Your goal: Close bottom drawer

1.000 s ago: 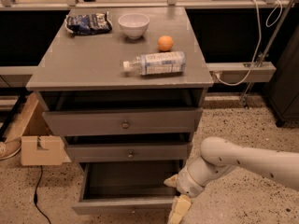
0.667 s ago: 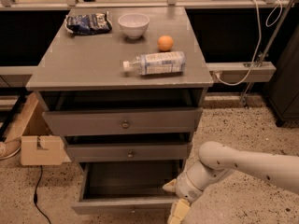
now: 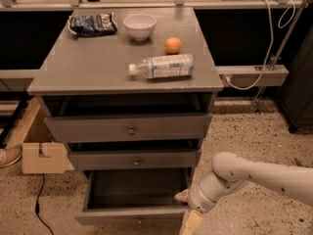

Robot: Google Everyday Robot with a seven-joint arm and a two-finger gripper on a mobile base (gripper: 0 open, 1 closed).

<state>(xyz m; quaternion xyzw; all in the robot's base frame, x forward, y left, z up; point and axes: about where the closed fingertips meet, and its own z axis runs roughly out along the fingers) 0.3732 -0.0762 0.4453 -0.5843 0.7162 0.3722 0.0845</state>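
The bottom drawer (image 3: 132,214) of the grey cabinet (image 3: 122,72) stands pulled far out, its low front near the lower edge of the camera view and its inside empty. The middle drawer (image 3: 134,159) and top drawer (image 3: 129,128) sit slightly out. My gripper (image 3: 186,209), on a white arm (image 3: 254,173) coming in from the right, is at the right end of the bottom drawer's front. It is open: one fingertip (image 3: 182,196) is on the drawer's inner side and the other (image 3: 190,223) on the outer side.
On the cabinet top lie a plastic bottle (image 3: 164,66), an orange (image 3: 172,45), a white bowl (image 3: 140,25) and a dark chip bag (image 3: 92,24). A cardboard box (image 3: 41,155) stands on the speckled floor at left. A dark counter runs behind.
My arm and gripper have shifted a little lower, at the right end of the bottom drawer's front. The drawer has not moved.
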